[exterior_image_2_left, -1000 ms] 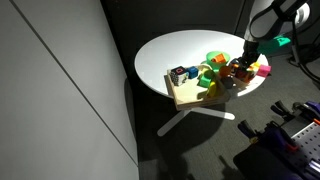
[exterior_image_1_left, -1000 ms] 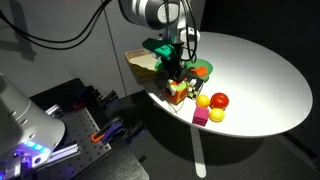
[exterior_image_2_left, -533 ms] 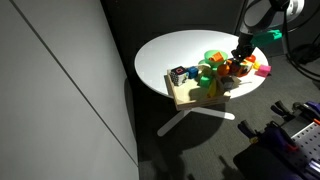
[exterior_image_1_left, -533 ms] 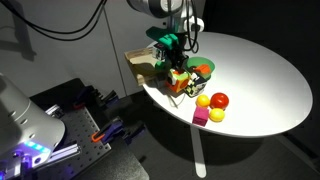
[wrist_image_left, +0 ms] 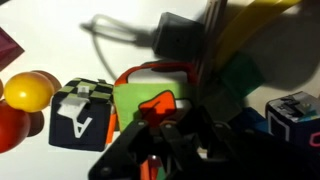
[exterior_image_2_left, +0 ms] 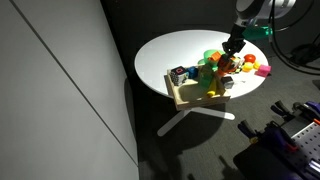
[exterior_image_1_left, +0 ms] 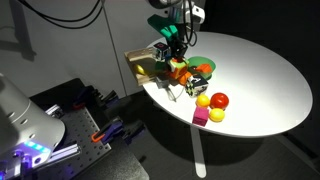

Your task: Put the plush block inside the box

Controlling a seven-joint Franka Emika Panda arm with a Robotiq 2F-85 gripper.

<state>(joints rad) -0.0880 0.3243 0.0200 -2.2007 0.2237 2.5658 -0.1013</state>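
Holding the block [exterior_image_1_left: 178, 72] is how I read my fingers [exterior_image_1_left: 174, 60]: they are clenched on it from above, and it hangs clear of the counter [exterior_image_1_left: 260, 70], close over the dark cube [exterior_image_1_left: 197, 86] and just beside the green bowl [exterior_image_1_left: 203, 64]; in the wrist view its green face [wrist_image_left: 145, 95] sits right between my dark tips, with a red patch showing, so the grip looks centred, though I cannot see how deep it goes.

What matters now is where the box [exterior_image_1_left: 138, 62] lies from me; in both exterior views it sits at the counter's edge, to the picture-left of the block, with its near wall [exterior_image_2_left: 190, 98] just beside and below what I carry; as I judge it, I am not yet over its floor but roughly over its rim or a little short of it.

Being a cube, the block has no long axis to line up; only the sideways shift toward the box counts; other small things already lie inside, so I would aim for a bare patch of floor, and which patch is free I cannot tell from these views.
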